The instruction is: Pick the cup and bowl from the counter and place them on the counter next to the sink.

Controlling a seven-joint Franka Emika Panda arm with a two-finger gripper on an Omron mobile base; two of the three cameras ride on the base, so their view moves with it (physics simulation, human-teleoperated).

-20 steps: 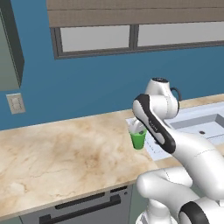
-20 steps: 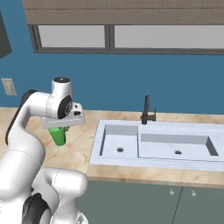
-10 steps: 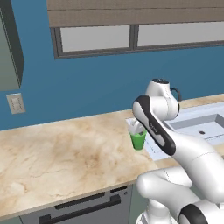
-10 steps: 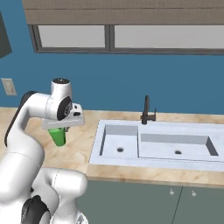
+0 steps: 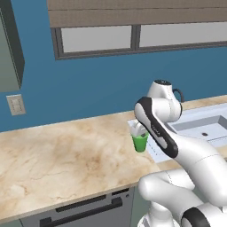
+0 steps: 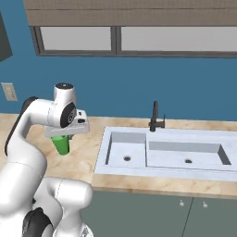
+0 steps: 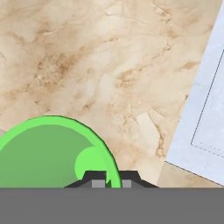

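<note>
The small green cup (image 5: 140, 142) hangs from my gripper (image 5: 138, 133) over the beige counter (image 5: 66, 155), just left of the white sink (image 5: 204, 126). In the right base view the cup (image 6: 61, 144) sits under the hand (image 6: 65, 134), with the sink (image 6: 162, 152) to its right. In the hand view the gripper (image 7: 113, 181) is shut on the cup's (image 7: 48, 153) rim, one finger inside the wall and one outside. Below it lie the marble counter (image 7: 87, 65) and the sink's pale rim (image 7: 205, 113). The bowl is out of view.
A dark faucet (image 6: 156, 118) stands behind the sink. A wall outlet (image 5: 16, 105) and a grey-green upper cabinet (image 5: 9, 44) are at the left. A dark appliance handle (image 5: 84, 208) runs below the counter's front edge. A broad stretch of counter extends left of the cup.
</note>
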